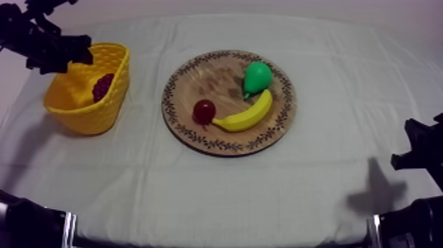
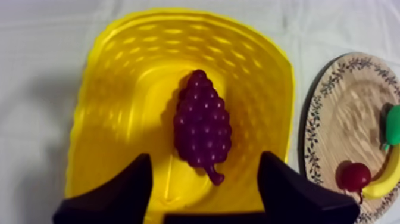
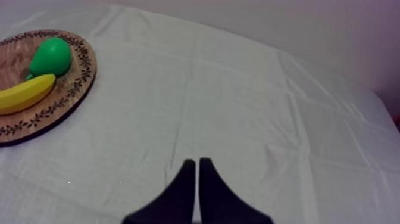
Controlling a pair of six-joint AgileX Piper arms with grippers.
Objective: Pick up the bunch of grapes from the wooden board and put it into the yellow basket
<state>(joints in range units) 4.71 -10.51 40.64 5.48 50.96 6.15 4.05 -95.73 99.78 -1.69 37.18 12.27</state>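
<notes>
The purple bunch of grapes [image 2: 202,126] lies on the floor of the yellow basket [image 2: 119,89], stem toward my left gripper. In the top view the grapes [image 1: 102,86] show inside the basket [image 1: 99,112] at the table's left. My left gripper [image 2: 202,179] hovers open above the basket with its two fingers wide apart and nothing between them; from above it [image 1: 80,53] sits over the basket's far rim. My right gripper [image 3: 197,170] is shut on nothing, low over bare cloth at the right, away from the wooden board [image 3: 59,101].
The round wooden board [image 1: 198,79] in the middle of the table carries a green pear [image 1: 256,76], a banana [image 1: 245,116] and a small red fruit [image 1: 204,111]. My right arm [image 1: 422,155] rests at the right edge.
</notes>
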